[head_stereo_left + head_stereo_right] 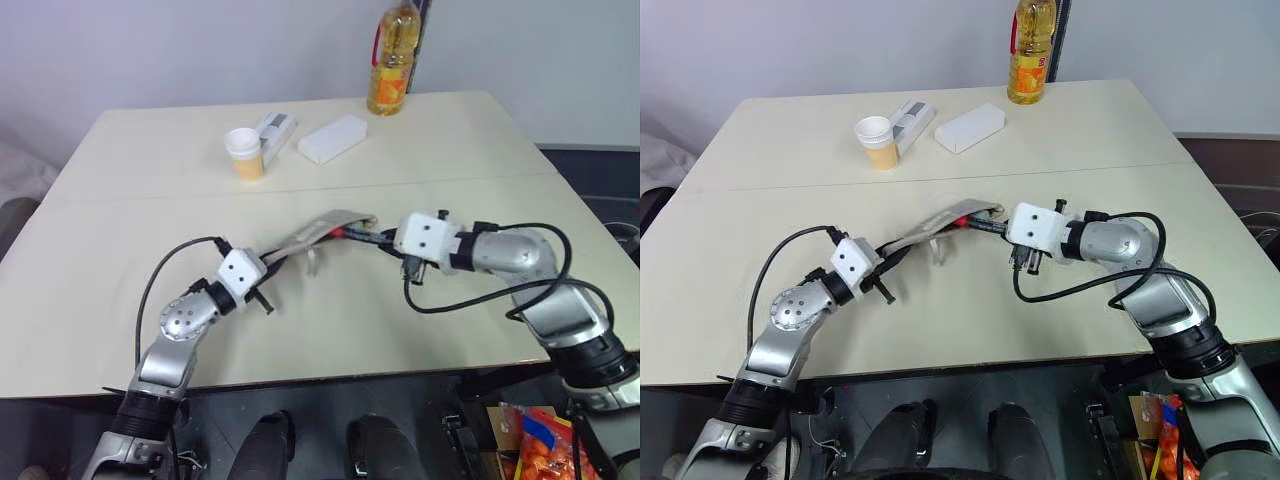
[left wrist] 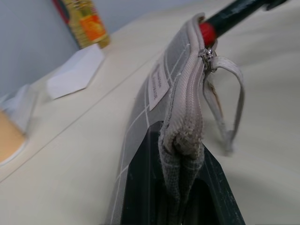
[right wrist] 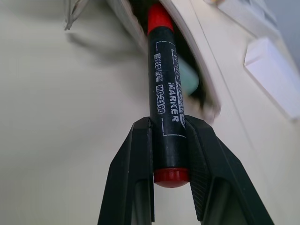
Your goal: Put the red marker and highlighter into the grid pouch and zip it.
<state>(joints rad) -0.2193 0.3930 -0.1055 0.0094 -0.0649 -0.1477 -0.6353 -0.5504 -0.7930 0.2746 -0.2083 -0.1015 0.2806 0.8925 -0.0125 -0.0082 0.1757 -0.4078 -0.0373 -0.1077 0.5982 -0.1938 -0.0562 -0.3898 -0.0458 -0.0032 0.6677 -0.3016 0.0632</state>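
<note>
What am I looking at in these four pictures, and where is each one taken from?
It is a two-armed robot at a table. Two pictures look down from its head; the other two come from cameras on its wrists. The left gripper is shut on one end of the grid pouch, lifting it. The right gripper holds the red marker, its tip going into the pouch's open mouth, where something pale green, likely the highlighter, already sits. Farther back stand a paper cup, a white box and a bottle.
</note>
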